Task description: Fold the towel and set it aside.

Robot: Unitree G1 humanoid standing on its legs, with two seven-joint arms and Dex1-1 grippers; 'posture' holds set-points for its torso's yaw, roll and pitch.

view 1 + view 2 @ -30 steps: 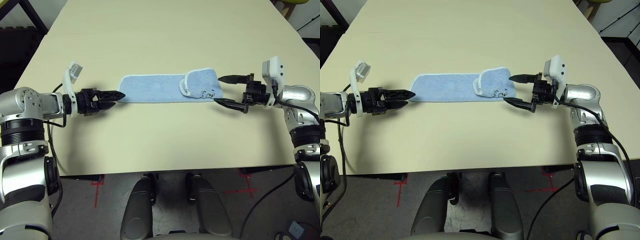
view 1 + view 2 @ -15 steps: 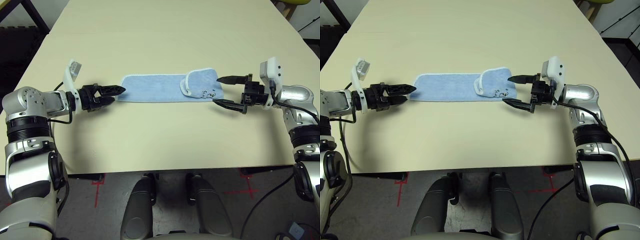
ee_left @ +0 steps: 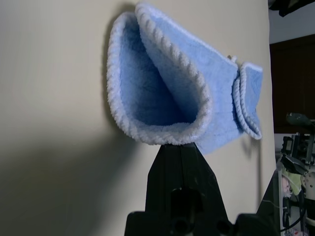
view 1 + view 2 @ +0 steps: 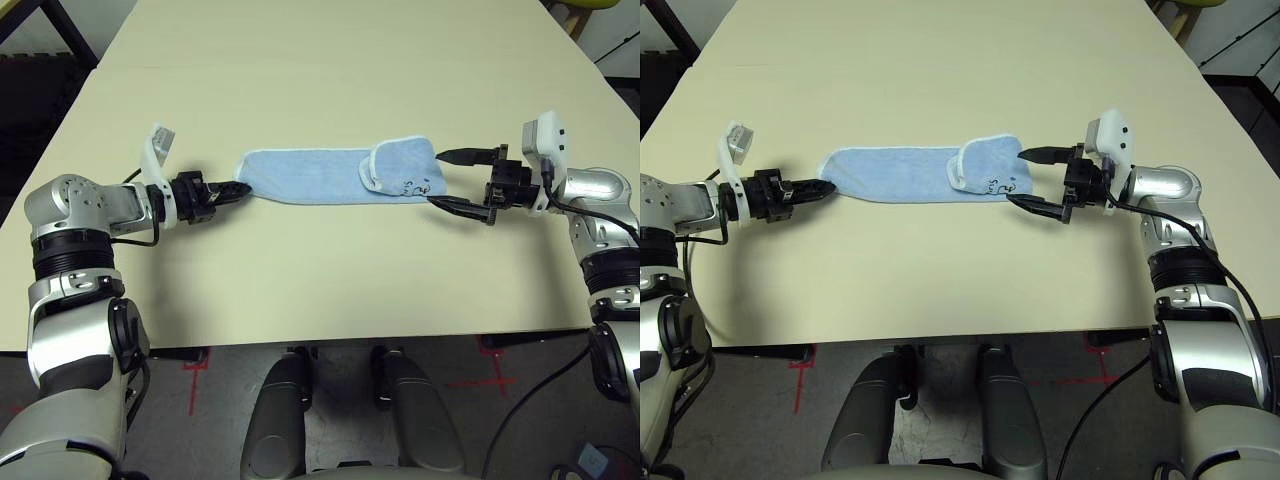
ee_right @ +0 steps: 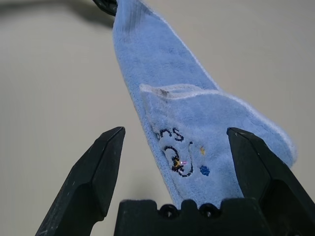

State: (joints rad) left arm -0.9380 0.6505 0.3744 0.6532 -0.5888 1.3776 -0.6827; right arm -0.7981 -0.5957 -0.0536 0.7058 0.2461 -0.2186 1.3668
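Observation:
The light-blue towel (image 4: 310,178) lies as a long folded strip across the middle of the table, with its right end flapped back over itself. A dark embroidered mark (image 5: 178,152) shows on that flap. My left gripper (image 4: 240,187) is at the strip's left end, shut on the towel's white-stitched edge, which curls up into a loop (image 3: 162,93) at the fingertips. My right gripper (image 4: 441,179) stands open at the right end, with one finger (image 5: 98,167) on each side of the flap and not touching it.
The beige table (image 4: 320,280) stretches far behind the towel, and its front edge runs close below both arms. Dark floor and a black frame (image 4: 40,40) lie past the left edge. Red tape marks (image 4: 195,365) show on the floor in front.
My left gripper moved right to the towel's left end and shut on its edge, which now bunches up. The right gripper stayed open and hardly moved.

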